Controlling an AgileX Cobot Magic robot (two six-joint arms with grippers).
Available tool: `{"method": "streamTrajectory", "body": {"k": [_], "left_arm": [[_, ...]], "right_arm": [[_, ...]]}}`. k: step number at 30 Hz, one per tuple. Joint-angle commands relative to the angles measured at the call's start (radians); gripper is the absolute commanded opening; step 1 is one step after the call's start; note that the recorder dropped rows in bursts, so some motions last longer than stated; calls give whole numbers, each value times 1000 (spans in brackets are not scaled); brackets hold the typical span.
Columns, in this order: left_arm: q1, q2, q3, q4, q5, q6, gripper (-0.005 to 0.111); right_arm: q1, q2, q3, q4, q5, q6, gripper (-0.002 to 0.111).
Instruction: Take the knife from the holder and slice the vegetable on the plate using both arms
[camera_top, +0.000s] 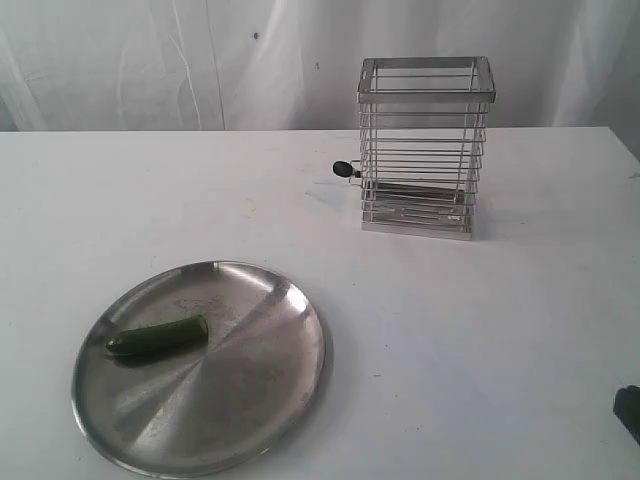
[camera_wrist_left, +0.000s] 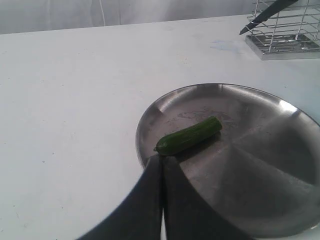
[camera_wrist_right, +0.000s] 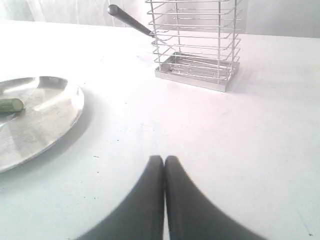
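The vegetable (camera_top: 158, 337), a small dark green cucumber, lies on the left half of the round steel plate (camera_top: 250, 400) at the front left. Farther back stands the wire holder (camera_top: 425, 150), with the knife's black handle (camera_top: 347, 169) poking out through its left side. The rest of the knife is hard to make out behind the wires. My left gripper (camera_wrist_left: 162, 157) is shut and empty, its tips held well above the table, short of the plate. My right gripper (camera_wrist_right: 164, 159) is shut and empty over bare table, well short of the holder (camera_wrist_right: 195, 45) and the knife handle (camera_wrist_right: 130, 20).
A white table carries everything, and a white curtain hangs behind it. A dark bit of the right arm (camera_top: 628, 412) shows at the exterior view's right edge. The plate (camera_wrist_right: 45, 120) lies off to the side of the right gripper.
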Motion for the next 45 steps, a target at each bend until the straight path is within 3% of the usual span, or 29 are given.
{"method": "streamTrajectory", "body": {"k": [1, 3, 6, 10, 17, 21, 26, 30, 35, 36, 40, 45], "left_arm": [[-6, -4, 3, -9, 0, -1, 0], [-6, -4, 3, -9, 0, -1, 0], [-6, -4, 3, -9, 0, -1, 0], [-6, -4, 3, -9, 0, -1, 0], [-6, -4, 3, -9, 0, -1, 0], [-6, -4, 3, -9, 0, -1, 0], [-6, -4, 3, -9, 0, -1, 0], [-6, -4, 3, -9, 0, -1, 0], [-6, -4, 3, -9, 0, -1, 0], [-6, -4, 3, -9, 0, -1, 0], [-6, -4, 3, -9, 0, -1, 0], [-6, -4, 3, -9, 0, -1, 0]], "right_arm": [[-1, -6, 5, 40, -21, -13, 0], [-1, -6, -65, 256, -47, -5, 0], [-1, 2, -231, 198, 8, 34, 0], [-1, 136, -465, 258, 152, 130, 0], [-1, 312, -620, 318, 236, 106, 0], [-1, 469, -720, 395, 337, -134, 0], [1, 798, -997, 393, 597, -380, 2], [57, 1056, -1197, 338, 692, -548, 18], [188, 1290, -1315, 5, 619, -544, 61], [209, 1315, -1321, -53, 597, -520, 66], [282, 1435, -1350, -236, 484, -386, 68], [318, 1626, -1476, -316, 528, -317, 68]]}}
